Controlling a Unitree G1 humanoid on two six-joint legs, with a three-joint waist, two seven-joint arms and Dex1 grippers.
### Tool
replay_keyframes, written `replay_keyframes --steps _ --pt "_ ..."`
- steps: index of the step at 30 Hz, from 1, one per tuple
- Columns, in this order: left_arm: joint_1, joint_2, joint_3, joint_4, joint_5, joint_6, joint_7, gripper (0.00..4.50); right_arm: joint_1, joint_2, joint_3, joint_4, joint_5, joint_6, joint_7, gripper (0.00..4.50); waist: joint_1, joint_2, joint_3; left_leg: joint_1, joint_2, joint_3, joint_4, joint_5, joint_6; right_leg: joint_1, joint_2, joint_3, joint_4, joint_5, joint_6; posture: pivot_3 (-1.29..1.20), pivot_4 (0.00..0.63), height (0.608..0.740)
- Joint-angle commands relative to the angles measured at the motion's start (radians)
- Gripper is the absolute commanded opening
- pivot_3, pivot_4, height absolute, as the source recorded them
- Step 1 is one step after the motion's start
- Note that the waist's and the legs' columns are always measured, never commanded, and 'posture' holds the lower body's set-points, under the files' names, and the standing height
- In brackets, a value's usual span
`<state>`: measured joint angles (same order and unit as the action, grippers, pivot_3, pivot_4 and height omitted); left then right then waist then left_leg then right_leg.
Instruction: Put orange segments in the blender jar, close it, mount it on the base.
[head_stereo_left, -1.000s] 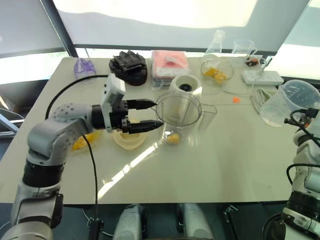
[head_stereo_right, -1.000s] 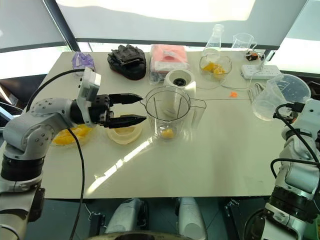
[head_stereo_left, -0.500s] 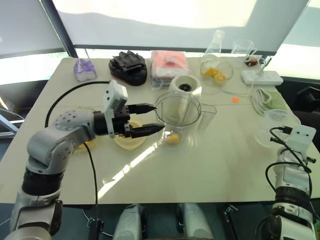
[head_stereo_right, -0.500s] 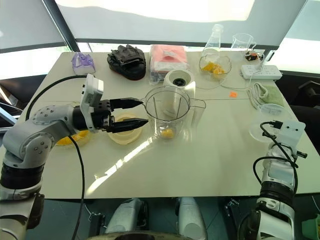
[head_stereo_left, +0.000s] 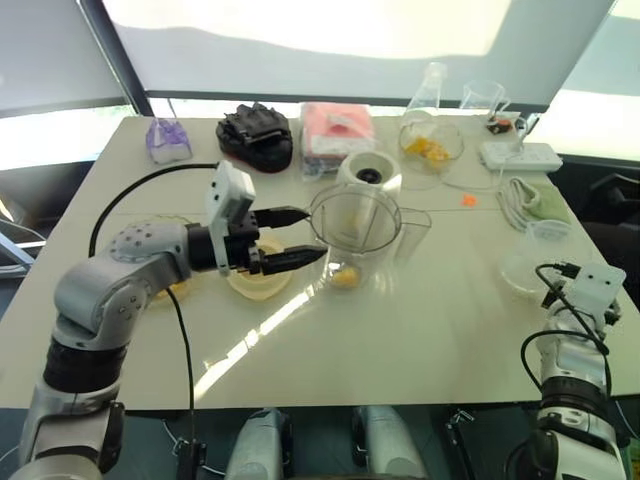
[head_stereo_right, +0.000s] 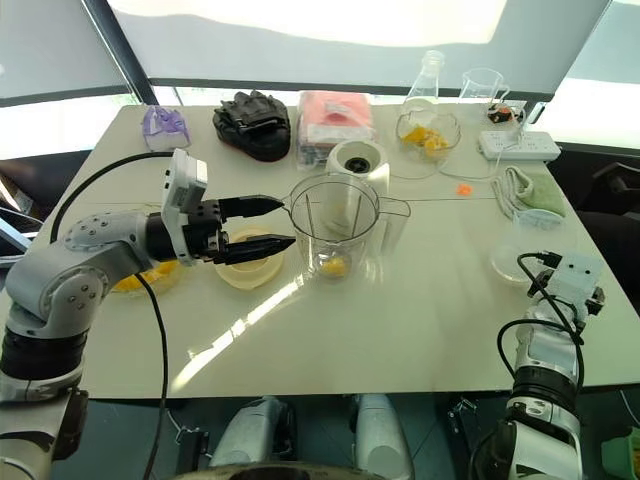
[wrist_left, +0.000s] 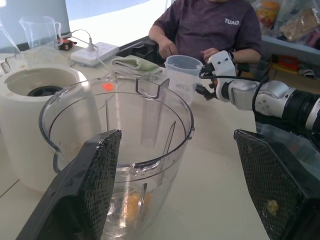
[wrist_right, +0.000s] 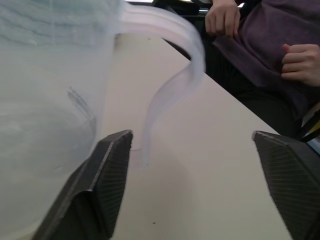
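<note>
**Blender jar upright mid-worktop, fruit at its bottom**

Blender jar (head_stereo_left: 355, 225) stands lidless on the pale worktop (head_stereo_left: 420, 330) beneath bright windows, just before the base (head_stereo_left: 369, 172). Orange segments (head_stereo_left: 345, 276) lie at its bottom; more fill a glass bowl (head_stereo_left: 433, 140) behind. Left gripper (head_stereo_left: 310, 235) hovers at the jar's rim, jaws released. Right gripper (wrist_right: 192, 180), jaws spread, sits beside a clear measuring cup (head_stereo_left: 535, 255).

Head stereo looks down over the table (head_stereo_left: 420, 330); both wrist cameras sit close, the left to the jar, the right to the measuring cup.
</note>
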<state>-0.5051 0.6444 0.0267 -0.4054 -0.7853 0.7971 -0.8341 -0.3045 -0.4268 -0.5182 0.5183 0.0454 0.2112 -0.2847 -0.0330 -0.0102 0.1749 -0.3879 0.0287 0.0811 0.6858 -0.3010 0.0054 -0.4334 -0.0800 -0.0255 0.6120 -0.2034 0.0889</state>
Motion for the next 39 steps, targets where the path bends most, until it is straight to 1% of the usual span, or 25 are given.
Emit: replay_keyframes --steps 1,3,8,10,13,15,16,17,20,22,23,25,28,29,30,32,34,36,39 --pt "-0.01 0.004 0.014 -0.013 0.002 -0.021 -0.007 3.78 0.052 0.015 0.009 -0.095 0.007 0.017 0.006 4.43 -0.004 0.0 0.0 0.0 0.0 0.0 0.0 0.0 0.0 0.0 0.0 0.0 0.0 0.0 0.0 0.0 0.15 0.74" --pt "-0.012 0.004 0.014 -0.007 0.005 -0.024 -0.011 3.78 0.117 0.046 0.013 -0.214 0.005 0.042 -0.001 4.43 -0.005 0.0 0.0 0.0 0.0 -0.001 -0.001 0.0 0.0 0.0 0.0 0.0 0.0 0.0 0.0 0.0 0.15 0.74" --pt "-0.013 0.0 0.008 0.009 0.017 -0.033 -0.021 3.78 0.238 0.104 0.037 -0.418 -0.009 0.054 0.009 4.43 -0.005 0.001 0.0 0.0 0.0 -0.002 -0.001 0.0 0.0 0.0 0.0 -0.001 0.0 0.0 0.001 0.0 0.15 0.74" --pt "-0.016 -0.004 0.004 0.014 0.02 -0.037 -0.023 3.78 0.264 0.113 0.042 -0.459 -0.004 0.055 0.021 4.43 -0.006 0.001 0.0 0.0 0.001 -0.001 -0.001 0.0 0.0 0.0 0.0 -0.001 0.0 0.0 0.0 0.0 0.15 0.74" --pt "-0.022 -0.011 -0.006 0.028 0.025 -0.045 -0.029 3.78 0.259 0.095 0.034 -0.462 0.001 0.045 0.042 4.43 -0.007 0.001 0.0 0.0 0.0 -0.001 -0.001 0.0 0.0 0.0 0.0 -0.001 0.0 0.0 0.0 0.0 0.15 0.74" --pt "-0.022 -0.01 -0.01 0.031 0.029 -0.051 -0.036 3.78 0.261 0.087 0.018 -0.478 -0.001 0.06 0.039 4.43 -0.006 0.001 0.0 0.0 0.0 -0.001 -0.001 0.0 0.0 0.0 0.0 -0.001 0.0 0.0 0.0 0.0 0.15 0.74" --pt "-0.021 -0.005 -0.007 0.033 0.032 -0.053 -0.04 3.78 0.283 0.089 0.01 -0.517 0.002 0.08 0.043 4.43 -0.006 0.001 0.0 0.0 0.0 -0.001 -0.001 0.0 0.0 -0.001 0.0 -0.001 0.0 0.0 0.0 0.0 0.15 0.74" --pt "-0.02 0.001 0.001 0.036 0.033 -0.052 -0.044 3.78 0.312 0.098 0.003 -0.57 0.008 0.103 0.048 4.43 -0.005 0.001 0.0 0.0 0.0 -0.001 -0.001 0.0 0.0 -0.001 0.0 -0.001 0.0 0.0 0.0 0.0 0.15 0.74" --pt "0.0 0.045 0.031 0.043 0.052 -0.055 -0.055 3.78 0.475 0.115 0.023 -0.814 0.029 0.173 0.131 4.43 0.012 0.001 0.0 -0.002 0.001 -0.003 -0.003 0.0 0.0 -0.002 0.0 -0.002 0.0 -0.002 0.0 0.0 0.15 0.74" --pt "0.011 0.07 0.045 0.05 0.054 -0.06 -0.064 3.78 0.541 0.117 0.025 -0.916 0.047 0.2 0.174 4.43 0.017 0.001 0.0 -0.002 0.001 -0.003 -0.004 0.0 0.0 -0.003 0.0 -0.003 0.0 -0.003 0.0 0.0 0.15 0.74" --pt "0.011 0.099 0.062 0.076 0.067 -0.062 -0.071 3.78 0.592 0.12 0.009 -0.987 0.106 0.187 0.236 4.43 0.015 0.001 0.0 -0.002 0.002 -0.002 -0.004 0.0 0.0 -0.003 0.0 -0.003 0.0 -0.003 0.0 0.0 0.15 0.74" --pt "0.003 0.146 0.078 0.142 0.101 -0.082 -0.097 3.78 0.683 0.122 -0.011 -1.087 0.2 0.156 0.352 4.43 0.016 0.001 0.0 -0.002 0.003 -0.001 -0.003 0.0 0.0 -0.003 -0.001 -0.002 0.0 -0.003 -0.001 0.0 0.15 0.74" --pt "-0.027 0.222 -0.047 0.293 0.285 -0.249 -0.199 3.78 0.799 0.126 -0.044 -1.159 0.32 0.118 0.489 4.43 0.021 0.001 0.0 -0.001 0.003 -0.002 -0.003 0.0 0.0 -0.002 0.0 -0.003 0.0 -0.005 0.0 0.0 0.15 0.74" --pt "-0.043 0.232 -0.09 0.348 0.346 -0.31 -0.228 3.78 0.832 0.122 -0.047 -1.18 0.35 0.123 0.526 4.43 0.026 0.001 0.0 -0.001 0.003 -0.002 -0.003 0.0 0.0 -0.002 0.0 -0.003 0.0 -0.005 0.0 0.0 0.15 0.74" --pt "-0.071 0.229 -0.134 0.418 0.402 -0.372 -0.259 3.78 0.874 0.113 -0.046 -1.211 0.416 0.153 0.579 4.43 0.03 0.001 0.0 -0.001 0.003 -0.002 -0.003 0.0 0.0 -0.002 0.0 -0.004 0.0 -0.005 -0.001 0.0 0.15 0.74" --pt "-0.138 0.197 -0.202 0.559 0.486 -0.482 -0.318 3.78 0.966 0.073 -0.041 -1.275 0.538 0.227 0.686 4.43 0.046 0.001 0.0 -0.001 0.003 -0.002 -0.003 0.0 0.0 -0.003 -0.001 -0.004 0.0 -0.005 -0.002 0.0 0.15 0.74" --pt "-0.214 0.128 -0.246 0.714 0.535 -0.558 -0.356 3.78 1.048 0.016 -0.048 -1.334 0.646 0.297 0.763 4.43 0.051 0.001 0.0 -0.003 0.003 -0.002 -0.003 0.0 0.0 -0.004 -0.001 -0.005 -0.001 -0.005 -0.005 0.0 0.15 0.74" --pt "-0.287 0.056 -0.284 0.879 0.584 -0.62 -0.392 3.78 1.085 -0.039 -0.067 -1.386 0.742 0.355 0.781 4.43 0.048 -0.001 0.0 -0.005 0.003 -0.002 -0.002 -0.001 0.001 -0.004 -0.002 -0.005 -0.002 -0.005 -0.005 0.0 0.15 0.74" --pt "-0.38 -0.017 -0.339 1.111 0.691 -0.761 -0.417 3.78 1.073 -0.124 -0.108 -1.456 0.838 0.413 0.746 4.43 0.041 -0.006 -0.001 -0.005 0.002 -0.001 -0.001 -0.002 0.002 -0.003 -0.002 -0.004 -0.004 -0.004 -0.005 0.0 0.15 0.74"
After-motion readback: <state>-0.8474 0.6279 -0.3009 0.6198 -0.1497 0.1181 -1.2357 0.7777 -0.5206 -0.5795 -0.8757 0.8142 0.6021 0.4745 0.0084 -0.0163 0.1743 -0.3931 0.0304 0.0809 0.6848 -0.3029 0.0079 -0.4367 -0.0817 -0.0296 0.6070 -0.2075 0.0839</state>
